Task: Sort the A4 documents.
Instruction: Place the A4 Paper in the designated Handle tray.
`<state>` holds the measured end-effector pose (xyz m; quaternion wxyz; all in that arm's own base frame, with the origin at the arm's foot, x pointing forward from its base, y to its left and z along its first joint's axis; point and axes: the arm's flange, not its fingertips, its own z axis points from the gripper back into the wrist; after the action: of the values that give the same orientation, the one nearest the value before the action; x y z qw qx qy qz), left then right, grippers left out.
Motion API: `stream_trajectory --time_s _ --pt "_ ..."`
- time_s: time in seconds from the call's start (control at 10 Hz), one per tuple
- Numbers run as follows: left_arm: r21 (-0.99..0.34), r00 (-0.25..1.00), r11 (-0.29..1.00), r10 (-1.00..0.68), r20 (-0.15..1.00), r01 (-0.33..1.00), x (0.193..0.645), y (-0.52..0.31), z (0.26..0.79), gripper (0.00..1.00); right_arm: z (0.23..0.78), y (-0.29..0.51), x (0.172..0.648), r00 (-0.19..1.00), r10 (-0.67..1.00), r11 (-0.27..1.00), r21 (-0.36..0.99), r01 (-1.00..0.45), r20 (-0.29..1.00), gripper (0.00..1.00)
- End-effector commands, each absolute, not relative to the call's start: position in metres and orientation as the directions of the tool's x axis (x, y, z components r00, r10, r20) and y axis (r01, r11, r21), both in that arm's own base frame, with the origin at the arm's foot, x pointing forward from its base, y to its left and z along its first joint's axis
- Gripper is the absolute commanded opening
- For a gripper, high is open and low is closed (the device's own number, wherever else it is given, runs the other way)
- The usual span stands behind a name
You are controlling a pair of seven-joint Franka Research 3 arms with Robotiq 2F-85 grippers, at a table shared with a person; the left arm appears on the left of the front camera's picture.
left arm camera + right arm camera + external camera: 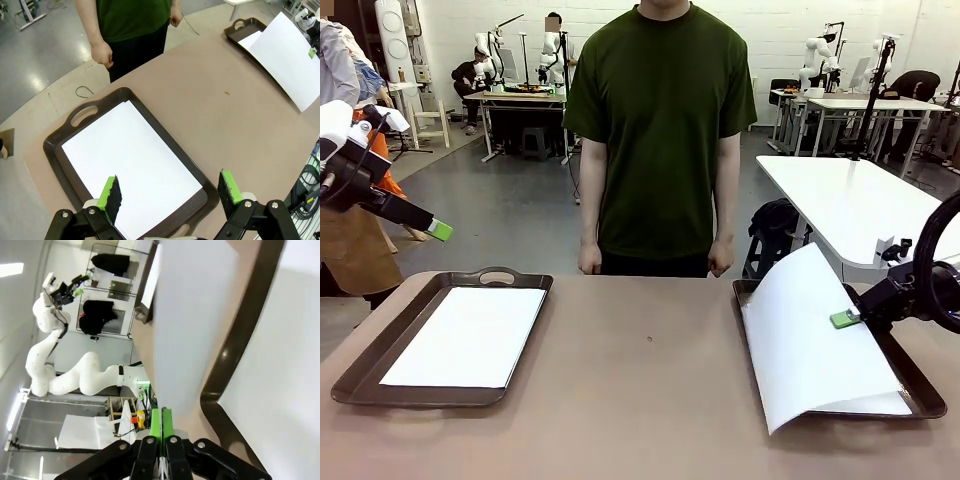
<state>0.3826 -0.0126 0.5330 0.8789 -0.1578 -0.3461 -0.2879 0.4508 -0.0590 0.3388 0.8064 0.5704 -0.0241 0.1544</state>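
One A4 document (465,335) lies flat in the left dark brown tray (380,355). My left gripper (170,192) hovers open above that tray's near end (55,145), with nothing between its green pads; the front view has it raised at the far left (438,230). My right gripper (845,318) is shut on the edge of another A4 document (805,340), which it holds lifted and curved over the right tray (923,398). In the right wrist view the closed pads (161,416) pinch this sheet (195,315). A further sheet (892,404) lies flat in the tray beneath.
A person in a dark green shirt (660,110) stands at the table's far edge, both hands hanging down. The brown tabletop (640,380) stretches between the two trays. A white table (850,200) stands behind at the right.
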Motion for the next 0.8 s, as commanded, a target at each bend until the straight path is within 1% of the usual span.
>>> stream_trajectory --time_s 0.0,0.3,0.6,0.7 --pt "-0.066 0.583 0.776 -0.411 0.701 0.627 0.382 -0.012 0.531 1.00 0.334 -0.068 0.449 0.973 0.193 0.357 0.915 -0.188 0.125 0.01" --pt "-0.066 0.583 0.776 -0.411 0.701 0.627 0.382 -0.012 0.531 1.00 0.332 -0.083 0.442 0.992 0.104 0.467 0.877 -0.109 0.069 0.01" --pt "-0.066 0.583 0.776 -0.411 0.701 0.627 0.382 -0.012 0.531 1.00 0.325 -0.090 0.446 0.997 0.048 0.540 0.841 0.026 -0.062 0.01" --pt "-0.066 0.583 0.776 -0.411 0.701 0.627 0.382 -0.012 0.531 1.00 0.321 -0.090 0.453 0.997 0.030 0.560 0.827 0.048 -0.077 0.01"
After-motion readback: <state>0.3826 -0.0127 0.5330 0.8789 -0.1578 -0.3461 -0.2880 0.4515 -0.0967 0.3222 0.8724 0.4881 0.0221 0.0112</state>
